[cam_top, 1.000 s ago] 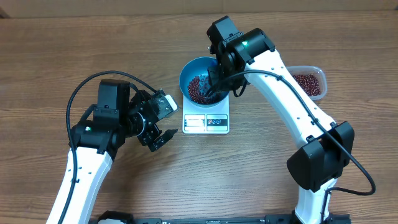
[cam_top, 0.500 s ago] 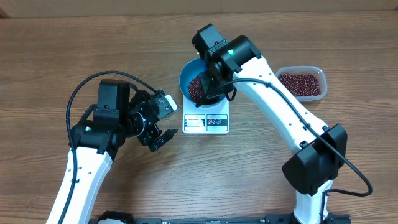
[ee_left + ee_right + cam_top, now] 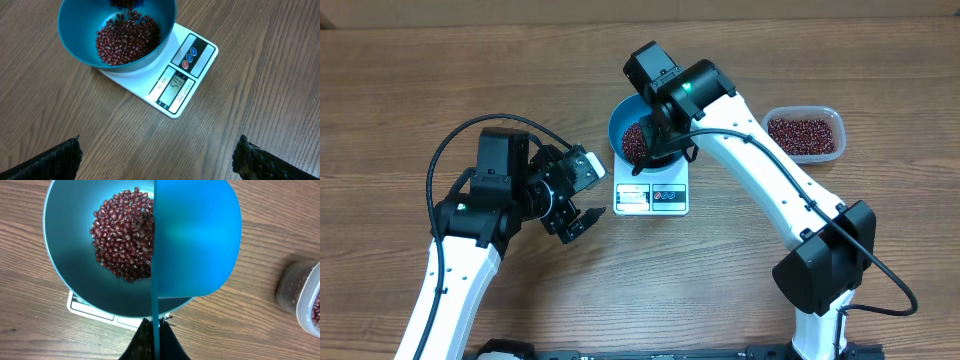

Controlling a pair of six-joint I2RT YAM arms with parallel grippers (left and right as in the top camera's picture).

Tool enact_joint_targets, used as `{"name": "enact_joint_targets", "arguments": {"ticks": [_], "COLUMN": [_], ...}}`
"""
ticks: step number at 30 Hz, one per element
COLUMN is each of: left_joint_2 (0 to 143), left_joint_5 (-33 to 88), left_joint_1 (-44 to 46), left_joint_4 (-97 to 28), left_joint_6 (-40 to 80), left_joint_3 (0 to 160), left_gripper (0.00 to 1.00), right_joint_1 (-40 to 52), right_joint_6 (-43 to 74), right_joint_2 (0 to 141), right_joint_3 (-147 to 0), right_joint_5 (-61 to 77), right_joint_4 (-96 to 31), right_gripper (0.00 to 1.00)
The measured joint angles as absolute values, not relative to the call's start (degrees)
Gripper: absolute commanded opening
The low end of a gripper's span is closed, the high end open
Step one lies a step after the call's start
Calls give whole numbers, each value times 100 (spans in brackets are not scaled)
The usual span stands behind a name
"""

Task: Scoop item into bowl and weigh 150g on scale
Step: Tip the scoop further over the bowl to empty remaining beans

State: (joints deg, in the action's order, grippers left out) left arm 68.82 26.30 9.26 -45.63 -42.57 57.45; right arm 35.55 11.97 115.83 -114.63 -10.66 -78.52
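The beans sit in a loose heap at the bottom of the teal bowl. They're small, oval, dark red-brown and a bit glossy. The bowl's smooth and round, parked on the flat white scale so each pour gets weighed, with the display poking out past the rim. The right gripper is clamped tight on the handle of the blue scoop, which is tipped over the bowl, dumping I'd guess. More beans wait in the clear tub. The left gripper hangs spread wide and empty, near the scale.
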Motion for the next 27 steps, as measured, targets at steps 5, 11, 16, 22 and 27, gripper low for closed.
{"name": "enact_joint_targets", "arguments": {"ticks": [5, 11, 16, 22, 27], "left_joint_2": [6882, 6882, 6882, 6882, 6882], "left_joint_5": [2630, 2630, 2630, 2630, 2630], "left_joint_1": [926, 926, 926, 926, 926], "left_joint_4": [-4560, -4563, -4563, -4563, -4563], "left_joint_6": [-4257, -4257, -4257, -4257, -4257], "left_joint_3": [5745, 5745, 5745, 5745, 5745], "left_gripper": [99, 100, 99, 100, 99], "right_joint_1": [3623, 3741, 3876, 3913, 3913], "right_joint_6": [1197, 1197, 1197, 1199, 1199], "right_joint_2": [11583, 11583, 11583, 11583, 11583], "right_joint_3": [-11463, -11463, -11463, -11463, -11463], "right_joint_5": [-1162, -1374, -1450, -1531, -1697], "right_joint_4": [-7846, -7808, -7802, -7800, -7800], "right_gripper": [4, 4, 4, 4, 4]}}
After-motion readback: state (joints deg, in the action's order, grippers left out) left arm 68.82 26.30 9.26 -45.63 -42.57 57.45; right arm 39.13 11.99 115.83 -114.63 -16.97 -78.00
